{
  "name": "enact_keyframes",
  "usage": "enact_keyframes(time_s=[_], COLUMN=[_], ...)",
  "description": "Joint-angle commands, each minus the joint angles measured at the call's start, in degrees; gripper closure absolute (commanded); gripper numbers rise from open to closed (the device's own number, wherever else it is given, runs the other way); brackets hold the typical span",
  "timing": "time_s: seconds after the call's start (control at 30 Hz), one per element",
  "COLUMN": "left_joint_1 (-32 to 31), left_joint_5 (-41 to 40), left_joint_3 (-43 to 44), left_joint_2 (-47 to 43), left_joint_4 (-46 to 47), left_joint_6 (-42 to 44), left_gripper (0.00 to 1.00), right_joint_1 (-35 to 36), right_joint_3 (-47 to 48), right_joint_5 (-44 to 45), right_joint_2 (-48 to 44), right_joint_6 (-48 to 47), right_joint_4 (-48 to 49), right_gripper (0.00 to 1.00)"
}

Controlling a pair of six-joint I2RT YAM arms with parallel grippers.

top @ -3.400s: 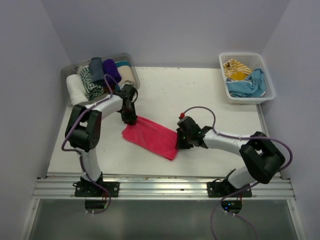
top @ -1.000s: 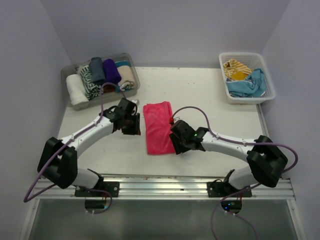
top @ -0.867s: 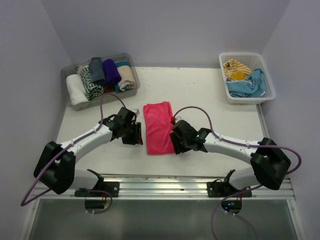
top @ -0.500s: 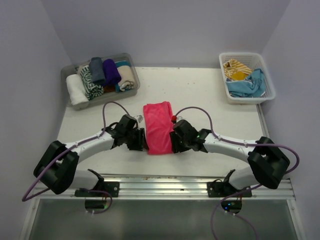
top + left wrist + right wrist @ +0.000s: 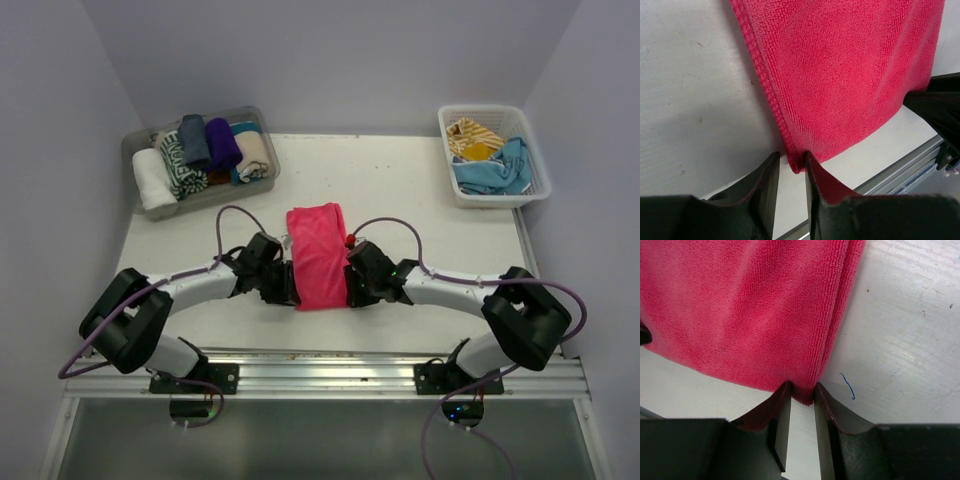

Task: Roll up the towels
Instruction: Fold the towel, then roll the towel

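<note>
- pink towel (image 5: 316, 255): flat on table (image 5: 420, 190), about mid-width, toward the front edge. folded to a long narrow strip running front-to-back.
- far end of strip looks rounded / a bit puffed. near end sits btwn the two grippers.
- right gripper (image 5: 802, 386): at the near right corner of the strip. jaws part open w/ the hem in the gap, so i read it as around the corner, not yet clamped.
- left gripper (image 5: 791, 156): at the near left corner, corner tip btwn the fingers (image 5: 767, 185). jaws narrow, but a thin dark sliver shows btwn one finger and the hem. can't tell if it's truly pinched or just around it.
- both arms stretched low over the table, wrists facing each other across the strip.
- clear tray (image 5: 250, 112), far left corner: rolled towels (image 5: 222, 140) packed side by side: white, green-patterned, grey-blue, purple, beige.
- white basket (image 5: 480, 110), far right corner: yellow striped towel (image 5: 472, 135) and light blue towel (image 5: 495, 172) lying loose inside, unrolled.
- tray and basket both well apart from the pink towel.
</note>
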Motion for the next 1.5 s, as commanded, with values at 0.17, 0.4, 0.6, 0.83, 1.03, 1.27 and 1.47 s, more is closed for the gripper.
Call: enact_keyframes(time_s=[0.17,0.4,0.6,0.83,1.03,1.27,1.47], left_joint_1=[-0.72,-0.72,-0.81,-1.25,-1.6,-2.22,-2.48], left_joint_5=[-0.58,-0.14,0.38,1.0,2.05,2.67,2.14], left_joint_3=[0.31,0.31,-1.71,-2.41,-1.89,-1.98,-1.28], left_joint_2=[0.58,-0.56,-2.32,-1.0,-0.12,-0.92,0.75], left_joint_4=[1.57,-0.81,-0.2,2.0,2.01,2.35,2.88], left_joint_6=[-0.86,-1.21,-2.0,-3.06,-3.06,-3.93,-4.46], left_gripper=[0.83,0.6,0.57,0.67,0.69,0.68,0.99], right_joint_1=[-0.13,-0.13,-0.04,0.13,0.13,0.13,0.05], right_joint_3=[-1.99,-2.69,-3.49,-4.1,-3.75,-4.1,-3.4], right_joint_5=[-0.44,0.44,0.53,-0.18,0.18,0.7,1.4], right_joint_2=[-0.99,-2.75,-2.49,-2.57,-2.92,-3.45,-4.07], right_joint_6=[2.58,2.93,3.46,4.34,4.43,4.69,4.6], right_joint_4=[2.17,1.12,1.82,2.79,2.26,2.09,1.3], right_gripper=[0.74,0.61,0.7,0.76,0.8,0.85,0.95])
